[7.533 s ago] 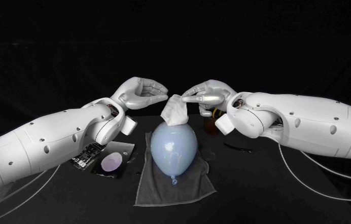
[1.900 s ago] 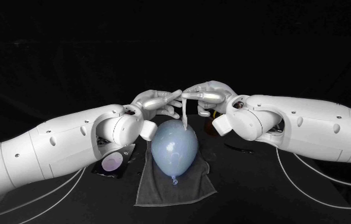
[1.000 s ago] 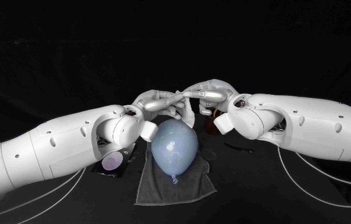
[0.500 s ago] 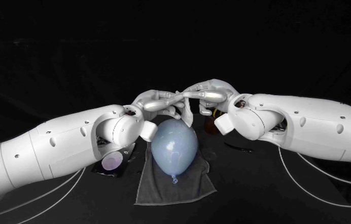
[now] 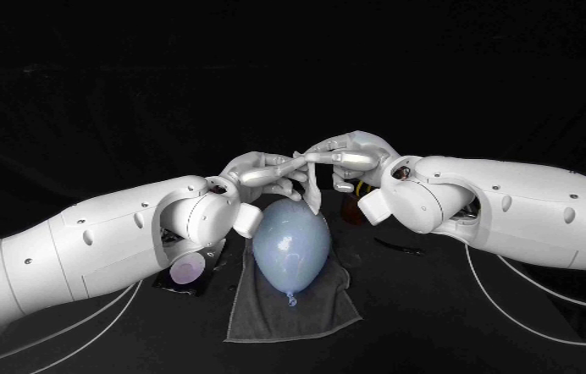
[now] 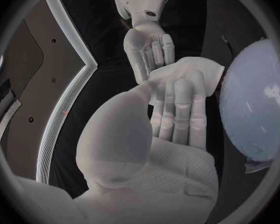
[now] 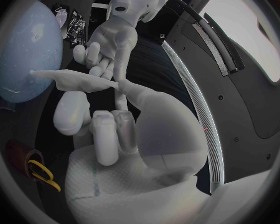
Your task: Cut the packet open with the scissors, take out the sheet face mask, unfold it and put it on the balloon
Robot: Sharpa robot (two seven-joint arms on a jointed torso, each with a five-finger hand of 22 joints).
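One sheet face mask (image 5: pixel 314 189) hung just above the balloon (image 5: pixel 290 243). My right hand (image 5: pixel 348 156) pinched it; my left hand (image 5: pixel 264 171) seemingly gripped it too.

Black table (image 5: pixel 415 333), plain black backdrop (image 5: pixel 293 44) behind it, scene darkly lit.

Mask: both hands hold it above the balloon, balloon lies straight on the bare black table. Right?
No. The balloon lies on a grey towel, not the bare table; the head view shows it. The left hand and right hand do hold the mask above it.
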